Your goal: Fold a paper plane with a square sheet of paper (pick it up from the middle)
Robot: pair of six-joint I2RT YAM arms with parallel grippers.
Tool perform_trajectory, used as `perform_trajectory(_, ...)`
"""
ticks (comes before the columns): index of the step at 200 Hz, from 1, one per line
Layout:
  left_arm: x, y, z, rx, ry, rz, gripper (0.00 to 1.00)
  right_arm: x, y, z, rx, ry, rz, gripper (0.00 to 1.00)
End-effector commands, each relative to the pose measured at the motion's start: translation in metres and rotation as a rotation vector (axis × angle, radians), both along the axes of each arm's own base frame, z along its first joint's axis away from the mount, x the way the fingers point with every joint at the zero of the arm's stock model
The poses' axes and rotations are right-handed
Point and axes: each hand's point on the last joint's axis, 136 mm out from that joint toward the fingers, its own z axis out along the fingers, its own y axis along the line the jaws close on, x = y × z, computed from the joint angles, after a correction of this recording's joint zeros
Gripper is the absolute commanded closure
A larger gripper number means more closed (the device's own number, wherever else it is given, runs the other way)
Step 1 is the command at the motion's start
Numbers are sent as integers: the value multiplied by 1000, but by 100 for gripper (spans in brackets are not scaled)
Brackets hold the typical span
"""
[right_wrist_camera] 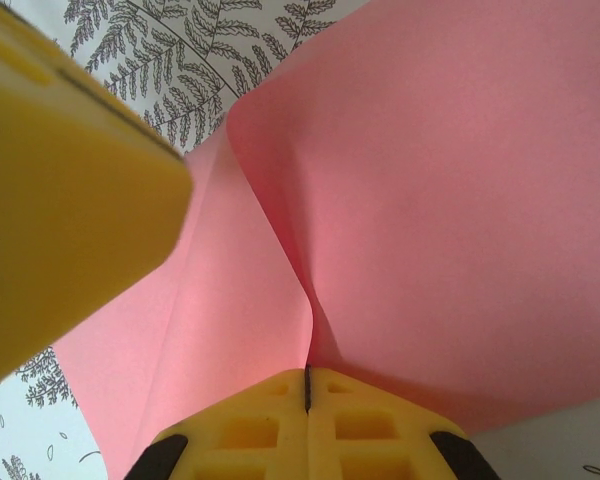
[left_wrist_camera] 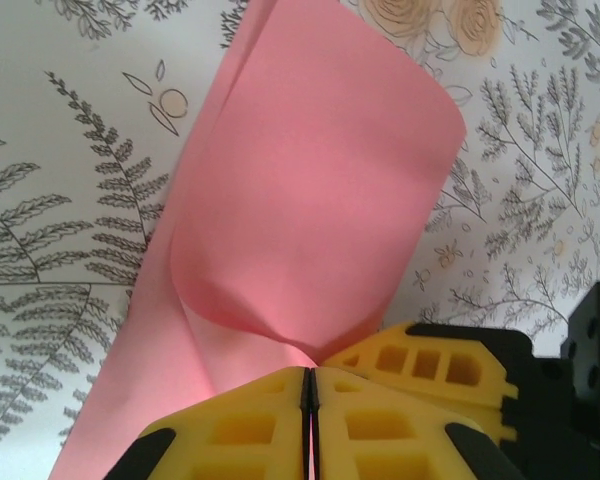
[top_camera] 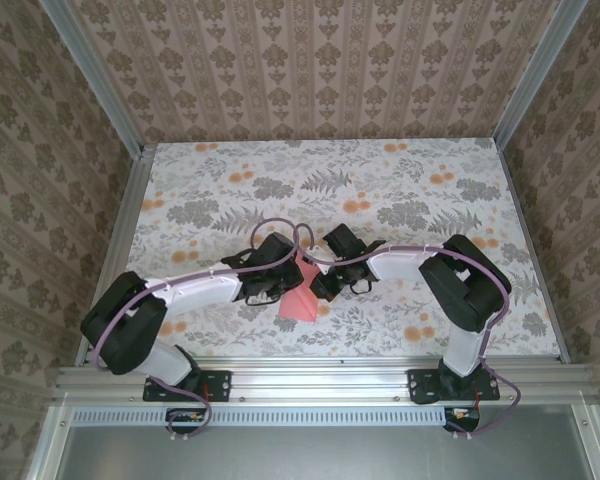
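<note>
You had the thin, plain pink-red square sheet of paper (top_camera: 298, 302) pinched in your right gripper over the middle of the grey-and-orange flower-printed tabletop (top_camera: 410, 200), so the right arm was nearer: only that one was on it. Your left gripper (left_wrist_camera: 308, 388) had its jaws shut on nothing above the sheet, which curled up and away ahead of them in a loose roll, partly doubled rather than flat. Your right gripper (right_wrist_camera: 307, 385) had its jaws clenched on the sheet, right where a soft crease ran straight away from the seam between them. From above, the two grippers faced each other, close together, and the sheet spread from between them toward the near edge of the tabletop. Whether it touched the surface I could not tell. I judged that the next fold turned on that crease lying in line with the right jaws.
</note>
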Motion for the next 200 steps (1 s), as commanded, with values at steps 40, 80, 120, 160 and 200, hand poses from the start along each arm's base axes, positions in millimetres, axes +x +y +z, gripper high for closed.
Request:
perform_trajectory(40,1,-3,-22,-21,23,9,89,-8,-21,-26,-112,51,-39,99)
perform_trajectory(80,-4,6,-40,23,44,13,88,-8,-21,-28,-118,55,-40,99)
perform_trajectory(120,-7,15,-51,100,36,3,88,-9,-22,-30,-122,57,-41,99)
perform_trajectory(160,-21,24,-70,192,84,-7,87,-8,-23,-31,-125,56,-44,99)
perform_trajectory(200,-21,23,-65,224,75,-13,87,-7,-22,-31,-126,56,-44,99)
